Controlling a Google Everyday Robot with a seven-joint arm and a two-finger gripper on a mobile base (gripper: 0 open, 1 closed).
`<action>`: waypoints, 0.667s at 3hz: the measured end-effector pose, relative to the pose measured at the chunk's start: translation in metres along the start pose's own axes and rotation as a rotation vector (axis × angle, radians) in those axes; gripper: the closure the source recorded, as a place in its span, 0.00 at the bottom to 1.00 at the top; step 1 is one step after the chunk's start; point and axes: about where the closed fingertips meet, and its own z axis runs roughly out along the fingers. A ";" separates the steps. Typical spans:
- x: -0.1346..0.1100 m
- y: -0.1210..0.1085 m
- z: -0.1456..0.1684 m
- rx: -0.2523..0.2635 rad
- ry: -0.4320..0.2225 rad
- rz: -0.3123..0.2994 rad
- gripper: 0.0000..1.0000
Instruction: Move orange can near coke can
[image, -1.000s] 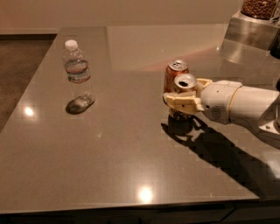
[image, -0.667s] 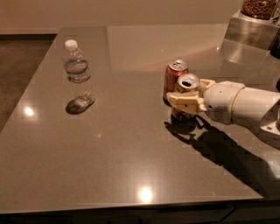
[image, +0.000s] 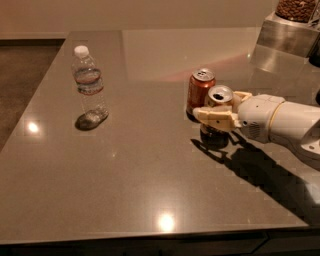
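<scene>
Releasing is being done in the camera view by the robot's cream-white two-finger gripper, whose fingers are being opened away from opposite sides of the orange can, a drink can with a dull golden-brown body and an opened silver top. The near finger is being laid across the front of the can, so most of its body is being hidden. Only the top and a dark lower part are being shown. Whether the can's base is touching the surface cannot be told. The white arm is being extended in from the right edge of the grey stone bench, about halfway between the near and far edges, and a dark shadow is being cast beneath it.

The coke can, a brighter red-orange drink can with a silver top, is being seen upright just beside the orange can, on its far-left side. Whether the two cans are touching cannot be told.

A clear plastic water bottle with a white cap is being seen upright well apart from both cans, near the left edge and toward the far left corner. At the far right corner a shiny metal box is being seen, with a bowl of brown nuts on top.
</scene>
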 end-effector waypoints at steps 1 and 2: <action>-0.003 0.003 0.001 -0.002 -0.001 -0.005 0.00; -0.003 0.003 0.001 -0.003 -0.001 -0.006 0.00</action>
